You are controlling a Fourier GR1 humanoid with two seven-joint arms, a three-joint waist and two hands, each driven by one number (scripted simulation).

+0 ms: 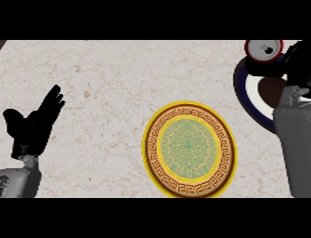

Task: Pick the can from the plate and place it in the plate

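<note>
At the upper right of the frame the right hand (307, 62) is curled round a can (264, 50), grasping it from the side. The can shows its silver top with a red rim, and it sits over the upper edge of a plate with a dark blue rim and white band (245, 100), which is largely hidden behind the grey right forearm (303, 148) rising from the lower right. Whether the can touches that plate or is lifted off it, I cannot tell.

In the lower middle of the frame lies a second plate, gold-rimmed with a brown patterned band and a green centre (189, 149), flat on the pale marble counter (117, 74), just beside the blue one.

At the left the left hand (34, 123) rests released, fingers straight and pointing up.
</note>
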